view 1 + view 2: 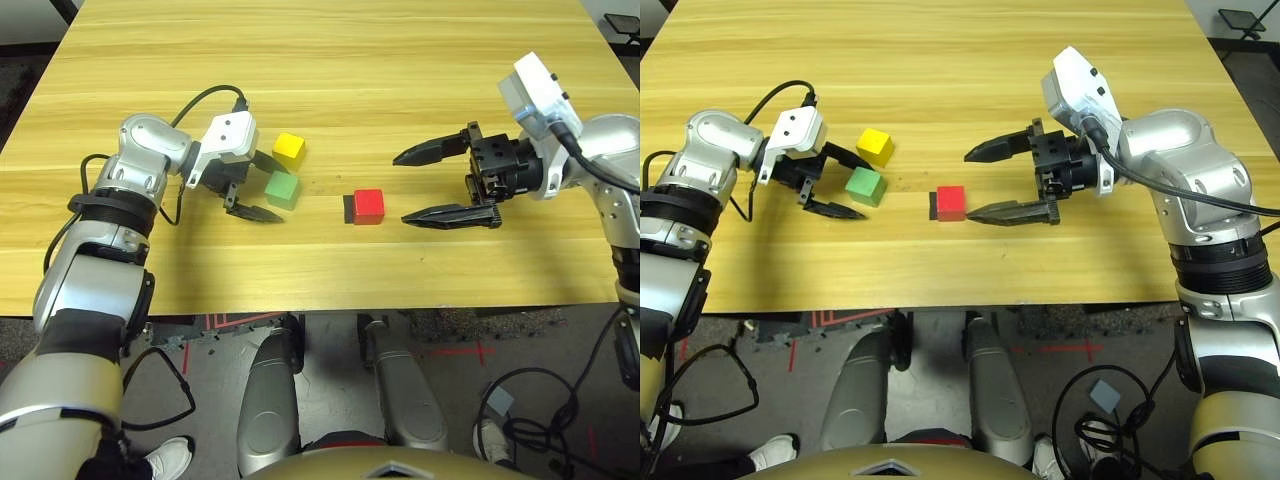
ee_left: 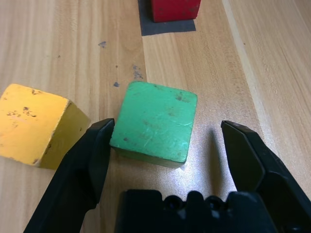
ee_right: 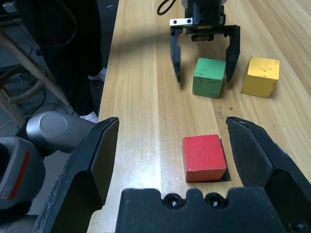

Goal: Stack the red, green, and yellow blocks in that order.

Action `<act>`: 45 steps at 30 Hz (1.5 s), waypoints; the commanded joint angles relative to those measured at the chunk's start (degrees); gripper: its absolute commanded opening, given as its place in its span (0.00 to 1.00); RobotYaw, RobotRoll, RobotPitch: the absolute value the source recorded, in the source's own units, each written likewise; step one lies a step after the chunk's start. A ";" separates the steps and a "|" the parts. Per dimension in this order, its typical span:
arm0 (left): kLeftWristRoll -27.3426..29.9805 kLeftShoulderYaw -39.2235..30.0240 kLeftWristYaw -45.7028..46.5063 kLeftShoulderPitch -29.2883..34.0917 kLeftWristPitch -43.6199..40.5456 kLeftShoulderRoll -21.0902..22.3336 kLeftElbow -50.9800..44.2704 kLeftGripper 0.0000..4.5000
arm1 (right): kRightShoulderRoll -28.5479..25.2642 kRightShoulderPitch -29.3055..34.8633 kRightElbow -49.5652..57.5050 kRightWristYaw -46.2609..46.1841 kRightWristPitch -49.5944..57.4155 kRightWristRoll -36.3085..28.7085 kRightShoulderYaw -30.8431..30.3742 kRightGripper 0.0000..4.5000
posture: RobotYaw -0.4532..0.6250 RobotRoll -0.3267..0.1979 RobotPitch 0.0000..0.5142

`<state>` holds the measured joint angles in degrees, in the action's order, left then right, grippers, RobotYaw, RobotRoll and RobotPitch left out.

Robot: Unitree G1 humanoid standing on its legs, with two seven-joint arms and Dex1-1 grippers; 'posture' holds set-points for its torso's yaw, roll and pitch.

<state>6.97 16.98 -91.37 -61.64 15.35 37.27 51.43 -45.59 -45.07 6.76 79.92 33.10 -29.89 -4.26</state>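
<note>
While the left gripper sits low on the worktop, its jaws are spread wide around the green block. One finger looks like it just touches a side of that block, and the other finger is apart from it. The yellow block lies just beside the green one, a little farther from the robot, and it looks close to the finger on that side.

In the middle sits the red block. It rests on a flat black patch, well apart from the other two. On the right, the right gripper points at the red block with its jaws spread wide and nothing in them.

All three blocks look small, hard and light, likely painted wood with scuffed faces. They should not squash or break. Flat, dull sides should not slip much. I think the best hold is on two opposite flat sides, near the middle, so the block stays level when it is set down.

No boxes, bowls or trays are on the worktop, so nothing is inside anything.
</note>
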 commanded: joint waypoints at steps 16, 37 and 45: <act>2.68 -4.86 0.55 -0.46 -17.09 -1.20 -19.58 0.45 | 0.25 0.88 -1.17 -0.87 -1.91 0.60 -0.69 1.00 | 0.28 0.34 0.55; 5.36 -2.20 12.25 2.75 -42.54 -7.12 -42.73 0.45 | -3.89 4.77 -10.88 4.75 -10.61 5.21 0.18 1.00 | 0.25 0.38 0.57; 4.79 -0.95 12.76 4.27 -41.73 -8.35 -41.76 0.45 | -4.13 5.15 -15.27 6.38 -15.71 7.59 0.17 1.00 | 0.24 0.39 0.59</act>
<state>11.65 14.98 -78.51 -58.24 -26.79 29.07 10.52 -48.78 -40.37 -8.04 85.48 18.61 -23.09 -4.47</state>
